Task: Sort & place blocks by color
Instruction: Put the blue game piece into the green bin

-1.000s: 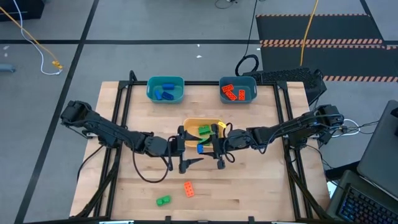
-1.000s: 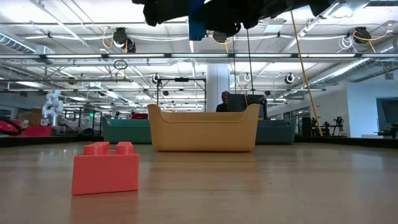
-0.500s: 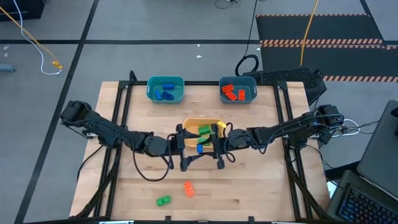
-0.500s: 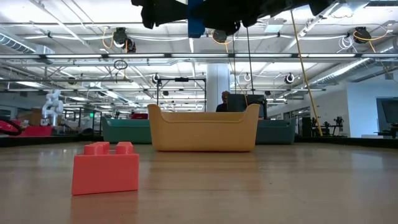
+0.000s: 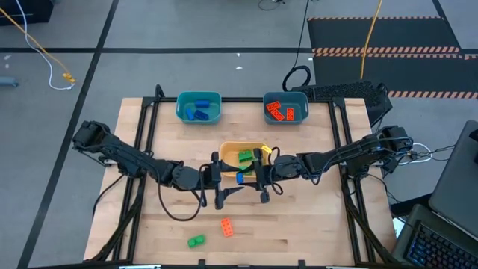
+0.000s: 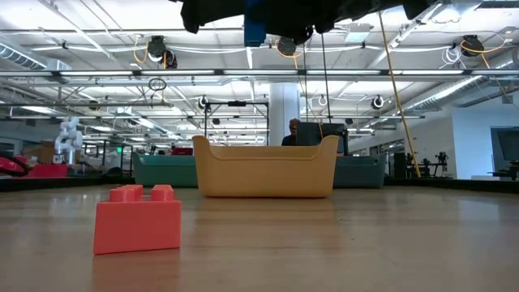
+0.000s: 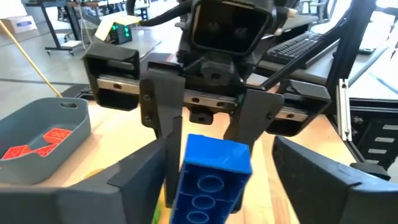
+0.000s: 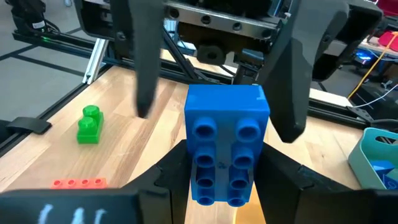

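Note:
A blue block (image 8: 227,146) hangs in the air at the table's middle, just near of the yellow bin (image 5: 243,147), with my right gripper (image 5: 252,178) shut on it. My left gripper (image 5: 231,179) faces it from the table's left. It is open, and its fingers (image 8: 144,68) stand on either side of the block without touching it. A green block (image 5: 244,156) lies in the yellow bin. An orange block (image 5: 225,226) and another green block (image 5: 196,240) lie on the table near its front edge. My right gripper pinches the blue block's two long sides (image 8: 189,171) between its two fingers, which reach in level from the table's right. The block stands on end, lifted clear. Its studs face my right arm and its hollow underside (image 7: 205,190) faces my left arm.
At the far edge stand a teal bin (image 5: 199,98) with blue blocks and a teal bin (image 5: 286,98) with orange blocks. In the low view the orange block (image 6: 138,219) stands in front of the yellow bin (image 6: 266,169). Bare wood lies around the two loose blocks.

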